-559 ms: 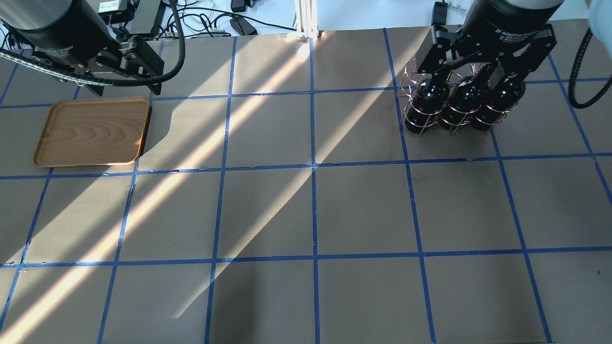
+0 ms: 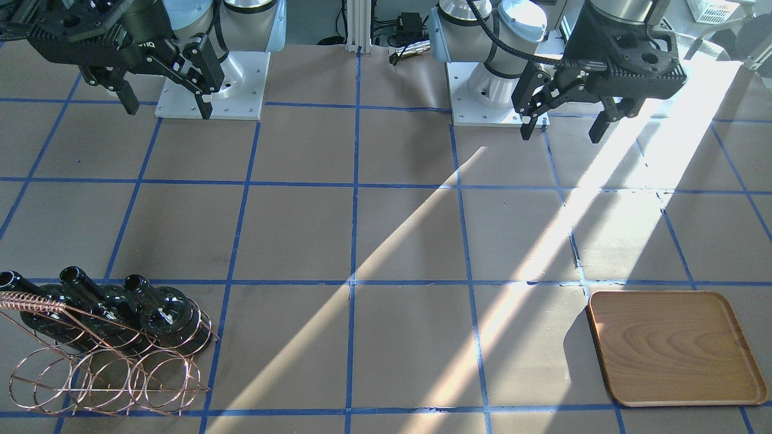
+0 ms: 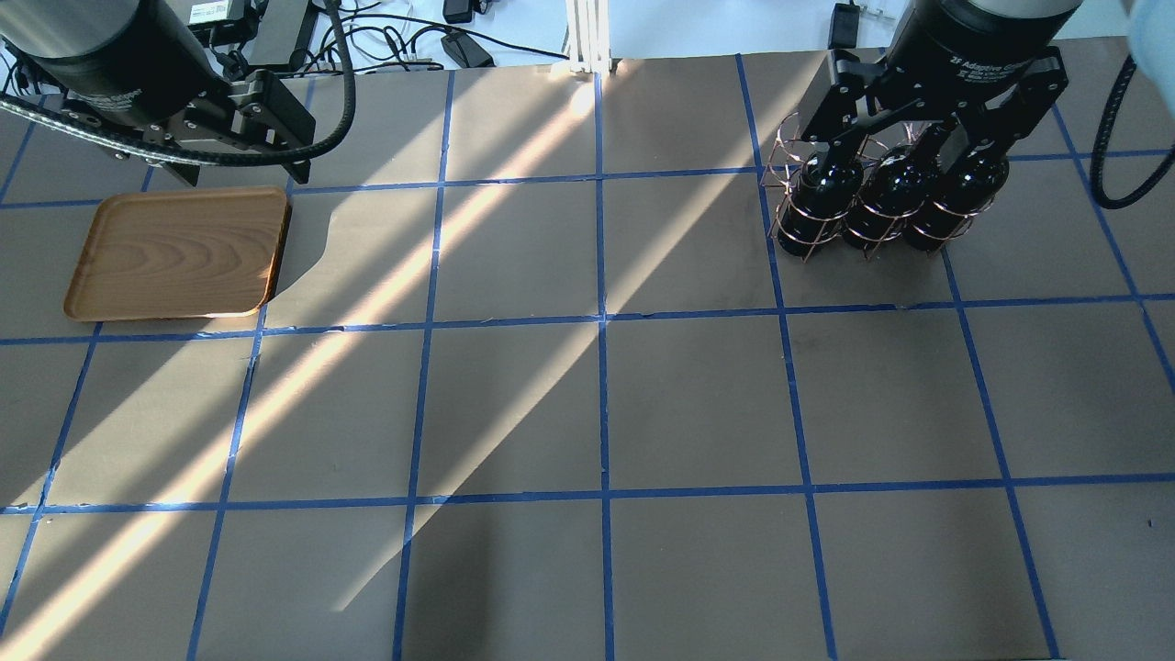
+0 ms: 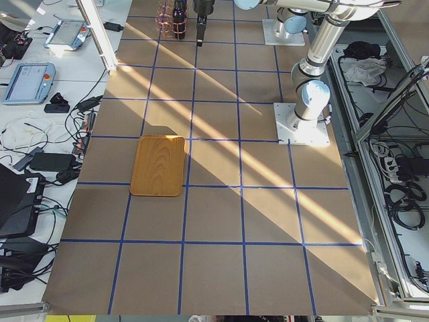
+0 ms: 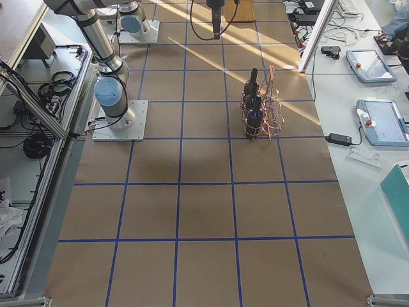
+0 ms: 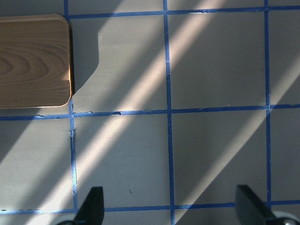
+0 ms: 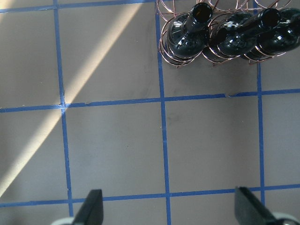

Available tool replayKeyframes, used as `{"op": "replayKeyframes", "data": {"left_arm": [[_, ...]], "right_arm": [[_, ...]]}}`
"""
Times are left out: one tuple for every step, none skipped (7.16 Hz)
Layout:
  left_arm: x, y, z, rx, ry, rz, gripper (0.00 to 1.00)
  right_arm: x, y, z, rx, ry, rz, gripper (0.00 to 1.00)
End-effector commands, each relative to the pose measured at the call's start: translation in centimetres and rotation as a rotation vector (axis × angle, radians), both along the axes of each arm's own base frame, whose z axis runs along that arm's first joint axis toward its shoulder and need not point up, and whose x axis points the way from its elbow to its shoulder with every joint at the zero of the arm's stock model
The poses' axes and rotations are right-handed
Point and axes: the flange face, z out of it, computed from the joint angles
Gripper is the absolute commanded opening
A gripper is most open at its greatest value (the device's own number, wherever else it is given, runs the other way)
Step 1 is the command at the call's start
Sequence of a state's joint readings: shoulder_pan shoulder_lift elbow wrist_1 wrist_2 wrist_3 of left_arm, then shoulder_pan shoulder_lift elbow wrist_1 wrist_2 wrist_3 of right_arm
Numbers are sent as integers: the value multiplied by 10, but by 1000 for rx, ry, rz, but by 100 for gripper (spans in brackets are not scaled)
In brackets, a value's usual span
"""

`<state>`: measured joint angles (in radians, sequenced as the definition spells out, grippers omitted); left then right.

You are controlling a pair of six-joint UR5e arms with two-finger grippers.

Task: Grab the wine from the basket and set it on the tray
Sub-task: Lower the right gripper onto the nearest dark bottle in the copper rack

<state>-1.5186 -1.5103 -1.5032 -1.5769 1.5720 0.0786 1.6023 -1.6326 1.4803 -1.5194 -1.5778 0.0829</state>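
Three identical dark wine bottles (image 3: 817, 197) (image 2: 158, 308) stand side by side in the copper wire basket (image 2: 102, 377) (image 3: 780, 156) at the table's far right in the overhead view. I cannot tell which of them is the task's wine. My right gripper (image 3: 918, 138) (image 2: 166, 105) hangs open and empty above and behind the basket. Its wrist view shows the bottle mouths (image 7: 200, 11) at the top, well beyond the open fingertips (image 7: 93, 206). The wooden tray (image 3: 179, 252) (image 2: 675, 346) lies empty at the far left. My left gripper (image 3: 240, 167) (image 2: 561, 128) is open and empty, raised beside the tray (image 6: 33, 61).
The brown table is marked with a grid of blue tape (image 3: 601, 321), with streaks of sunlight across it. Cables and a post (image 3: 587, 37) lie past the far edge. The basket's front rings (image 2: 36, 386) hold nothing. Tablets and cables (image 4: 30, 80) sit on a side bench.
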Motion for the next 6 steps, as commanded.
{"op": "replayKeyframes", "data": {"left_arm": [[0, 5, -7, 12, 0, -1, 100], [0, 6, -8, 13, -1, -1, 100], [0, 6, -8, 13, -1, -1, 100], [0, 6, -8, 13, -2, -2, 100], [0, 6, -8, 13, -2, -2, 100], [0, 7, -7, 12, 0, -3, 100]], "right_arm": [[-10, -12, -7, 7, 9, -11, 100], [-50, -36, -15, 23, 9, -72, 100], [-98, -62, -24, -5, 8, -99, 100], [-119, -97, -54, -5, 10, -105, 100], [-126, -124, -80, -2, 11, -107, 100], [-131, -144, -109, 18, 18, -108, 100]]}}
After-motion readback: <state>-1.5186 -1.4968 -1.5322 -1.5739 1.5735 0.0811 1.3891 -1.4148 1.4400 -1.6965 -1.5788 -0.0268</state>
